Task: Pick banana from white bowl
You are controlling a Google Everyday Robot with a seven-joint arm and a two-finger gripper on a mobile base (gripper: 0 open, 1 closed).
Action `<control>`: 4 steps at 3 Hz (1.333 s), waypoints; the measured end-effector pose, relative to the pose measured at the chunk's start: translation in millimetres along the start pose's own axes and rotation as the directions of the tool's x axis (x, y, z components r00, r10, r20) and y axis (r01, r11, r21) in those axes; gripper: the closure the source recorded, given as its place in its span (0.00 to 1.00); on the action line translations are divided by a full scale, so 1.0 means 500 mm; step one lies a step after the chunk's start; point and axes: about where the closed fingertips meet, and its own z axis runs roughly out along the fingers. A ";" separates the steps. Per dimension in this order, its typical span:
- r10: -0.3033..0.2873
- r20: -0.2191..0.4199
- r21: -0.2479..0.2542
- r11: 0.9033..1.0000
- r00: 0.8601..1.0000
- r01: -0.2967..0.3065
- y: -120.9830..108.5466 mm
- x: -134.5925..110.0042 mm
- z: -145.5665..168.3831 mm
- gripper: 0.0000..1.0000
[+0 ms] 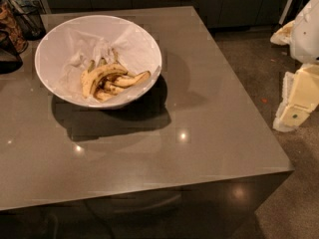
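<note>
Banana [99,75] lies unpicked among shorter, darker bananas [130,78] in the white bowl [55,39] on the table [209,133]. Your gripper [298,96] hangs beyond the table's right edge, well apart; it is open. Approach, grasp and lift remain.

A grey table [214,133] bears a dark wire basket [29,20] back-left.
</note>
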 end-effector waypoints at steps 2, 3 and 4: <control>0.023 0.013 0.002 1.000 1.000 -0.023 -0.036 -0.030 0.005 0.00; -0.010 0.073 -0.020 1.000 0.997 0.012 -0.117 -0.093 0.010 0.00; -0.011 0.081 -0.005 1.000 0.997 0.011 -0.122 -0.098 0.008 0.00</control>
